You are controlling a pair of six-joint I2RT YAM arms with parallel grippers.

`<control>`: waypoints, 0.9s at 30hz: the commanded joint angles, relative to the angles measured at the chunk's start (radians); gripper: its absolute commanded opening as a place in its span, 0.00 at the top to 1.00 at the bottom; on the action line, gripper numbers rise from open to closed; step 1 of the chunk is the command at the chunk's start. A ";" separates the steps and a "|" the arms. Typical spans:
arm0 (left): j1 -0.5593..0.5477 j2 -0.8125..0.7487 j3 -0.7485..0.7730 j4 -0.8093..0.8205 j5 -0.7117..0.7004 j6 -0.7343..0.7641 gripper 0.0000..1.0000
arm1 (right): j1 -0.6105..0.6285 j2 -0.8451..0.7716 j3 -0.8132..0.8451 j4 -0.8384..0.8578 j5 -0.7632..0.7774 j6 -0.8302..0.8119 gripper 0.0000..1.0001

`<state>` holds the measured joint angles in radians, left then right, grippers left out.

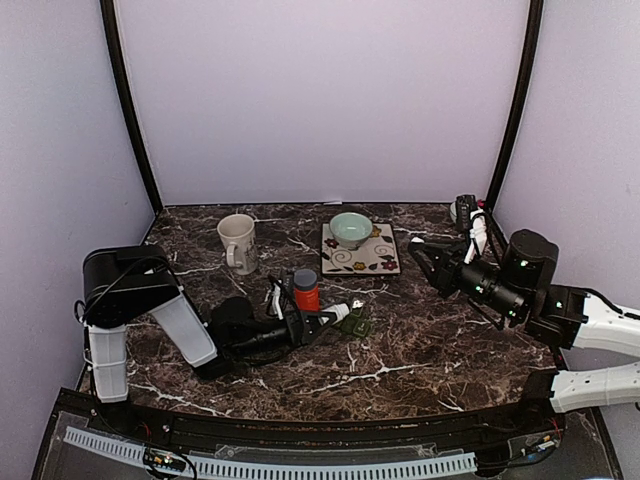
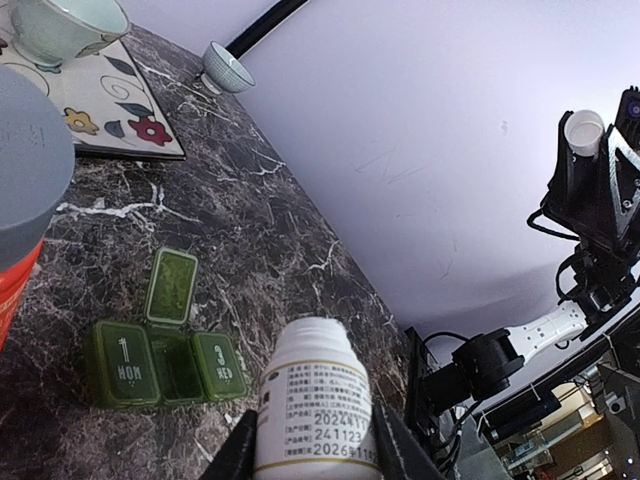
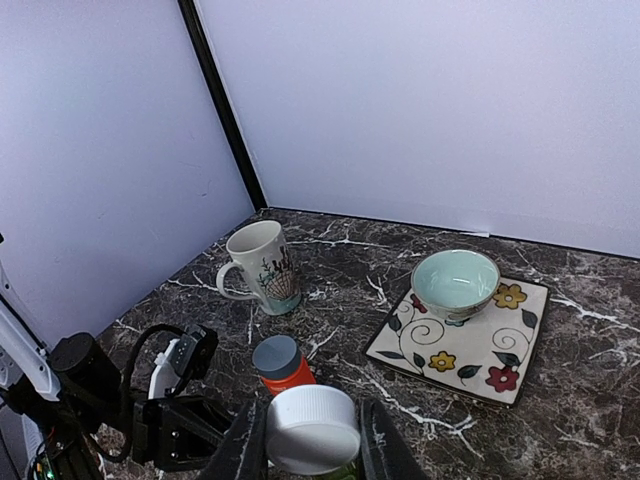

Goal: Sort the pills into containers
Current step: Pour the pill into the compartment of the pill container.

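Containers (image 2: 165,360): 1 strip of 3; left claw (image 2: 315,442) around 1 bottle (image 2: 315,390), right claw (image 3: 312,442) around 1 cap (image 3: 312,422).

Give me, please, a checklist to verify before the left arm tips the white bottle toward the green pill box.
1. Grip of left jaws on the white bottle: ok.
2. Bottle's cap off, held in the right jaws: ok.
3. Lid of middle compartment of the pill box open: ok; both outer lids are closed.
4. Bottle mouth above the open compartment: cannot tell; it seems beside the box.
5. The orange bottle upright: ok, but close to the left jaws.
6. Pills inside the white bottle: cannot tell.
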<state>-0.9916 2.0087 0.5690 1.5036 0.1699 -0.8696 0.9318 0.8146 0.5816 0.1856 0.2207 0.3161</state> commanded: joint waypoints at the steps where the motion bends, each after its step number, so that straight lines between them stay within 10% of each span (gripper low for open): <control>1: -0.007 0.003 0.015 -0.011 -0.016 -0.008 1.00 | -0.011 -0.009 -0.010 0.021 -0.010 0.004 1.00; 27: -0.015 0.058 0.074 -0.098 -0.060 -0.013 1.00 | -0.034 -0.021 -0.015 0.014 -0.045 -0.002 1.00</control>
<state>-0.9981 2.0647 0.6231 1.4281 0.1284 -0.8803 0.9085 0.8074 0.5812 0.1787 0.1871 0.3161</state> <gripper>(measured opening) 0.327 0.255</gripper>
